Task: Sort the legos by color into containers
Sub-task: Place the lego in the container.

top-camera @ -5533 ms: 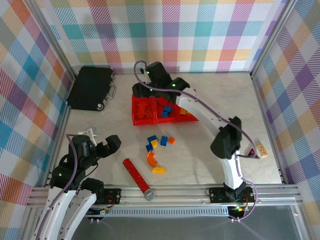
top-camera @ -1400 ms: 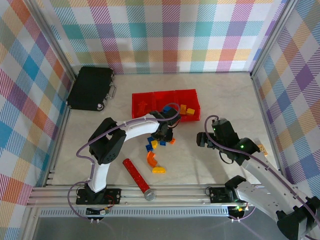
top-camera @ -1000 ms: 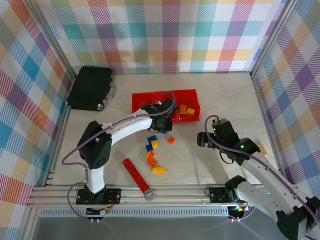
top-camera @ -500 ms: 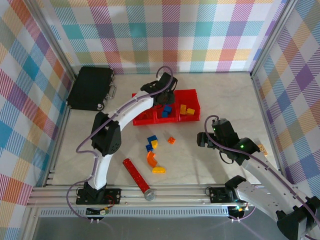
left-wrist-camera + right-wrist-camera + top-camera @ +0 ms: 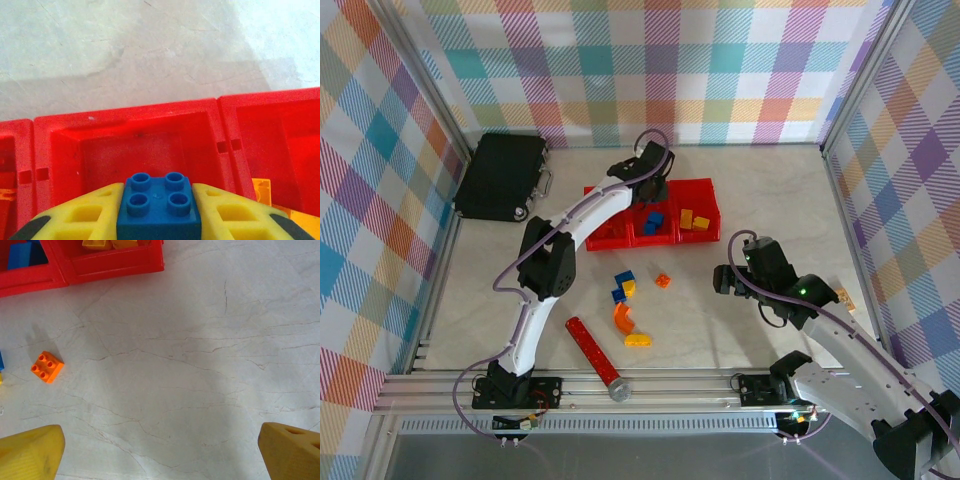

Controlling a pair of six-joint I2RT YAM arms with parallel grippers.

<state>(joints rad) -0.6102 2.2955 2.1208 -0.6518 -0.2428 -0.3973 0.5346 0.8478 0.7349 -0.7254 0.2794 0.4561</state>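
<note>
Low in the top view, a red cylinder [image 5: 597,355] lies near the frame rail. Just above it the loose legos [image 5: 625,300] are scattered mid-table: a yellow piece, an orange arch, a blue-and-yellow cluster and a small orange brick [image 5: 47,366]. To the right, the right gripper [image 5: 728,279] hovers over bare table with its fingers [image 5: 32,452] spread wide, holding nothing. Higher up, the containers [image 5: 595,240] sit in a row, with blue bricks in the middle bin and yellow ones in the right bin. The left gripper [image 5: 159,220] hangs over the middle bin, pinching a blue brick [image 5: 159,200]. A black case [image 5: 503,175] lies at the upper left.
</note>
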